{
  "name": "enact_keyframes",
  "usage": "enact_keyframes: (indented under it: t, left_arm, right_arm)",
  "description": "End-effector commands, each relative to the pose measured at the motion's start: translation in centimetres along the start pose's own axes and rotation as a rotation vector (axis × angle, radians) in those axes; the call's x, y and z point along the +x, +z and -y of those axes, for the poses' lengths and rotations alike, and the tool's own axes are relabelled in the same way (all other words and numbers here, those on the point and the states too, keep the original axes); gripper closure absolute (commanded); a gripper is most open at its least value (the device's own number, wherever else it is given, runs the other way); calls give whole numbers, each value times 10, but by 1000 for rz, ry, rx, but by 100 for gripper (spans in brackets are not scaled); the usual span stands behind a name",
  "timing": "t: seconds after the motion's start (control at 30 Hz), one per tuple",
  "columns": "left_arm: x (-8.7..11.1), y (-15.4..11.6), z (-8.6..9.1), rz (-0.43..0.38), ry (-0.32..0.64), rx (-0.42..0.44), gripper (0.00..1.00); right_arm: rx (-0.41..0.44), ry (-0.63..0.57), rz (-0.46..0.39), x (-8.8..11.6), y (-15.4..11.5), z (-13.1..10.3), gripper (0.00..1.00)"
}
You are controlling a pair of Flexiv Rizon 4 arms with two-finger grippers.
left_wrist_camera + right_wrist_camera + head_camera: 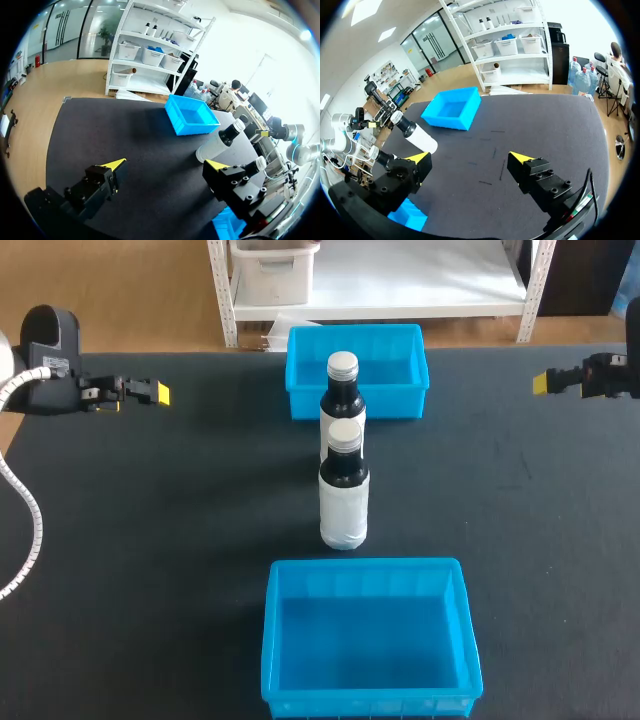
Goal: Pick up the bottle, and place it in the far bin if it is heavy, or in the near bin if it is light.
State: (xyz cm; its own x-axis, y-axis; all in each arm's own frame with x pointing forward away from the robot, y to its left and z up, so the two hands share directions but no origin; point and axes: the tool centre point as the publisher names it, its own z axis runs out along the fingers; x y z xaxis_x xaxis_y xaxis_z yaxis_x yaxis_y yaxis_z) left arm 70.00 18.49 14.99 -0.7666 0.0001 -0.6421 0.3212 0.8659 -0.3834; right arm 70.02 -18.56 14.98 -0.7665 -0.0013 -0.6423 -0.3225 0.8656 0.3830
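The far bin and near bin: plain bright blue. The worktop: matte black. The near bottle and far bottle — black upper body, white lower band, silvery-white cap. The left hand and right hand: black, tips yellow.

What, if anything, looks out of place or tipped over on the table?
Nothing is tipped, spilled or damaged. One oddity: two capped bottles, a near bottle and a far bottle, stand upright between the far bin and the near bin, though the task names one.
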Motion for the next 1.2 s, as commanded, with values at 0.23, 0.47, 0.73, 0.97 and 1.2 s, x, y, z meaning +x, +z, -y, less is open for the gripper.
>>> enact_keyframes:
  t: [0.23, 0.47, 0.73, 0.97, 1.2]
  left_arm:
    - [0, 0, 0, 0, 0, 0, 0]
    - [0, 0, 0, 0, 0, 0, 0]
    - [0, 0, 0, 0, 0, 0, 0]
    - [0, 0, 0, 0, 0, 0, 0]
    - [0, 0, 0, 0, 0, 0, 0]
  right_arm:
    - [5, 1, 1, 0, -1, -1, 0]
    - [-13, -36, -9, -1, 1, 0, 0]
    - [-466, -577, -257, -14, -7, -6, 0]
    - [-577, -738, -385, -9, -14, -10, 0]
    - [-577, -738, -385, -9, -14, -10, 0]
